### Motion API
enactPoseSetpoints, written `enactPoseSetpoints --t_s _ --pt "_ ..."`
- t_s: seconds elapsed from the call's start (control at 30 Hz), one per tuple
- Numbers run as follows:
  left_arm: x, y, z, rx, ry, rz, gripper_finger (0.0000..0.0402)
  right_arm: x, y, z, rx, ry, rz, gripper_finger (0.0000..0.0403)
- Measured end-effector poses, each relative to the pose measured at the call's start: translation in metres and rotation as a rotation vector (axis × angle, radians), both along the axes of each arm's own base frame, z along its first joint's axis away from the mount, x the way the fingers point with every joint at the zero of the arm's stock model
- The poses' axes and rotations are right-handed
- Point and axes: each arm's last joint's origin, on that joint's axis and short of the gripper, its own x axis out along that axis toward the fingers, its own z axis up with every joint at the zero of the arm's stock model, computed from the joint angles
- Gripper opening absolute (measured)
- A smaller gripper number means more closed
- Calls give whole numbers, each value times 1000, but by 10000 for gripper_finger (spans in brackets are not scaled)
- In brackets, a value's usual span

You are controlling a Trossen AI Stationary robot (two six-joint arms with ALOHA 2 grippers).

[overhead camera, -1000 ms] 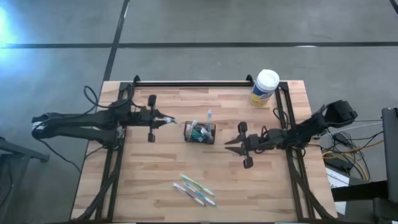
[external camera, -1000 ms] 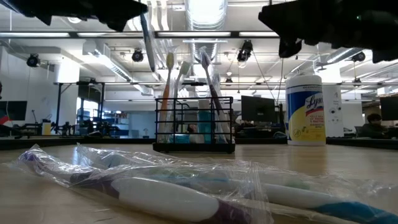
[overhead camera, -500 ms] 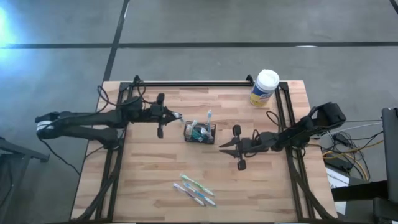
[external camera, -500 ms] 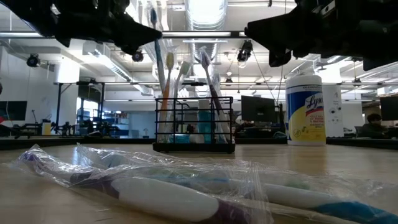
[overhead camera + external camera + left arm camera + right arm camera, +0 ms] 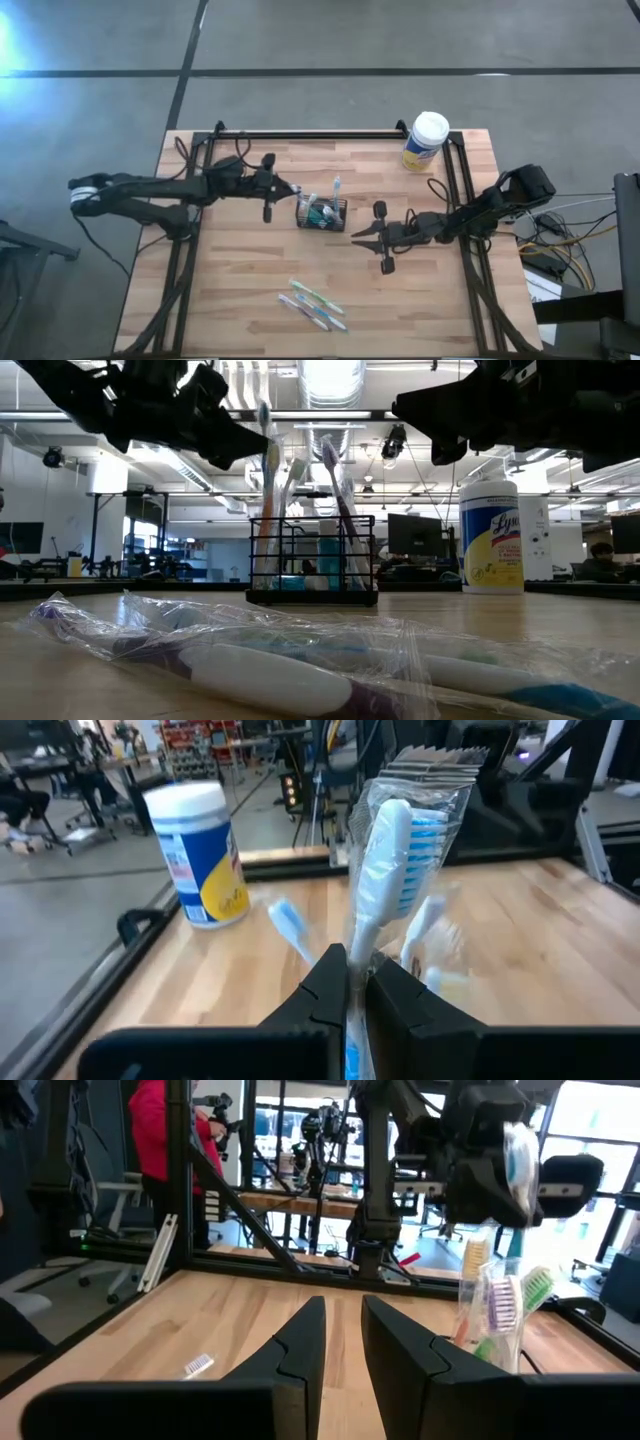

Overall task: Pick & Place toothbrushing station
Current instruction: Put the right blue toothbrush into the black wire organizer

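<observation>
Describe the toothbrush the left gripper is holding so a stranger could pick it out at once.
Find the black wire-mesh holder mid-table. Just at its left edge, the left gripper is shut on a wrapped toothbrush, white-handled with blue bristles. Unlike the brushes standing in the holder and the loose wrapped toothbrushes lying nearer the front, it hangs in the air.

Both dark arms reach inward above the tabletop. The left end effector (image 5: 291,189) is clamped shut, its fingers (image 5: 330,982) pressed together, while the right end effector (image 5: 356,235) hangs with fingers (image 5: 300,1345) slightly parted.
</observation>
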Motion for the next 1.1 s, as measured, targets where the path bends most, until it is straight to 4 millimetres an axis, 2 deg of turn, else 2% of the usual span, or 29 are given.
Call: enactPoseSetpoints --t_s 0.63,0.9,1.1 --pt "31 9 -50 -50 126 -7 20 0 0 0 -1 1 0 59" --pt "34 9 -55 -50 129 -21 29 0 0 0 -1 2 0 59" --pt "31 9 -48 -71 107 -10 72 0 0 0 0 2 -1 63"
